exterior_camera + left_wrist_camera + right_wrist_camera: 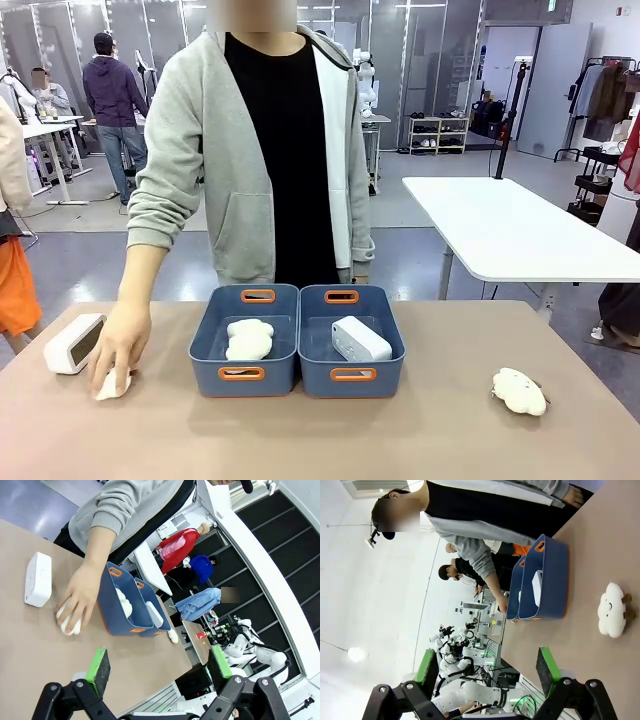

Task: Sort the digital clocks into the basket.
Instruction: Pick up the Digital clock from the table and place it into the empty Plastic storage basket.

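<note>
table: tan top | far left: white digital clock | just beside it: small white plush toy under person's hand | centre: left basket, right basket, slate-blue, touching side by side | right: cloud plush toy, well apart

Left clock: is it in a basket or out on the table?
Out: the clock lies on the table, left of the left basket, beside the person's hand.
</note>
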Available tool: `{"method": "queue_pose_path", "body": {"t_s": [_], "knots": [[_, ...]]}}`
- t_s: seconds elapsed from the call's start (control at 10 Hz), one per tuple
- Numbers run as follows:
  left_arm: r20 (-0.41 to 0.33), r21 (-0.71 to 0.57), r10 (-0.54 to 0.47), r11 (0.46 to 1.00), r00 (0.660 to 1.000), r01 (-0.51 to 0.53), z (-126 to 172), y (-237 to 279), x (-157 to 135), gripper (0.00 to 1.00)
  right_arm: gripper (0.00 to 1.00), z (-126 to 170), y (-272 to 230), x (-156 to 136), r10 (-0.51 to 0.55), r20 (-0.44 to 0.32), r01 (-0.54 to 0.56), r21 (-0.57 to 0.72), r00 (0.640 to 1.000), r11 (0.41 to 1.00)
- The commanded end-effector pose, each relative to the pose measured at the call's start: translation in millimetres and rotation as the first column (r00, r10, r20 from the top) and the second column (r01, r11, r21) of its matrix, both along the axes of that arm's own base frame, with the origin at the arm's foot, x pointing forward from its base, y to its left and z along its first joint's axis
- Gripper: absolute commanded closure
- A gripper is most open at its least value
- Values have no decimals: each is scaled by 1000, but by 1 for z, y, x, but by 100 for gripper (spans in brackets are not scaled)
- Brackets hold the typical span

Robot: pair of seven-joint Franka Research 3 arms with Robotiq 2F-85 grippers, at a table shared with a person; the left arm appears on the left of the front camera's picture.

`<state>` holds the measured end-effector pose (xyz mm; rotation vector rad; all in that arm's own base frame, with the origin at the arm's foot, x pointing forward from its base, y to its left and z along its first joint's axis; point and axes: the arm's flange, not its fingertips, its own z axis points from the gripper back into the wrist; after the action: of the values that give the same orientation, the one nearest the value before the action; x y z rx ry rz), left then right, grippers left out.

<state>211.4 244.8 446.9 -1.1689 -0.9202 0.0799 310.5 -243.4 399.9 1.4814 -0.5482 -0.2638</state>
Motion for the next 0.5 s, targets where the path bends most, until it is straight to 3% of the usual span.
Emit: {"method": "queue_pose_path", "body": {"t_s": [0.0, 0.2, 0.3, 0.4], "knots": [[16, -15, -1, 1000, 1000, 1, 3, 0, 0, 0, 0, 3, 0, -4, 12, 4, -12, -6, 1000, 1000], [0, 0, 0, 1000, 1000, 0, 0, 0, 0, 0, 0, 3, 0, -4, 12, 4, -12, -6, 1000, 1000], [-42, 156, -22, 987, 999, 28, 19, -14, 0, 0, 0, 3, 0, -4, 12, 4, -12, -6, 1000, 1000], [-124, 210, -30, 976, 992, 56, 29, -18, 2, 0, 0, 3, 0, -4, 12, 4, -12, -6, 1000, 1000]]}}
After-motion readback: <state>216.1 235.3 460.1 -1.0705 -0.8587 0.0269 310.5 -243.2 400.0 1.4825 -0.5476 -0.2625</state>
